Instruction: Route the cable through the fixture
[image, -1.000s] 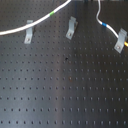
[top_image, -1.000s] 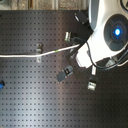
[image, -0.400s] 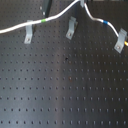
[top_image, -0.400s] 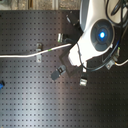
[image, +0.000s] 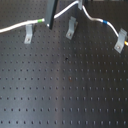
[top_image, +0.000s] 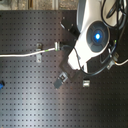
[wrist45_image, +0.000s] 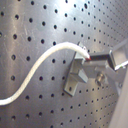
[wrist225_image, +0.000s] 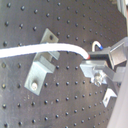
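Note:
The white cable (image: 15, 27) runs in from the first exterior view's left, past a green band (image: 39, 21), up to my gripper (image: 52, 19), then on past a blue band (image: 104, 22) into the right clip (image: 119, 41). A yellow band (image: 126, 44) shows beyond that clip. The cable passes just above the left clip (image: 29, 34) and behind the middle clip (image: 71, 27). My gripper is shut on the cable; both wrist views show the cable (wrist45_image: 45, 57) (wrist225_image: 45, 48) ending in the jaws, beside a metal clip (wrist45_image: 75, 75) (wrist225_image: 40, 70).
The black perforated board (image: 65, 90) fills the scene. In the second exterior view the white arm (top_image: 95, 37) hangs over the board, and the cable (top_image: 20, 52) crosses a clip (top_image: 39, 50). More small clips (top_image: 61, 80) (top_image: 85, 83) lie below the arm.
The arm has moved towards the second exterior view's left with the cable in its grip. The cable's left stretch now lies a little higher, close over the left clip.

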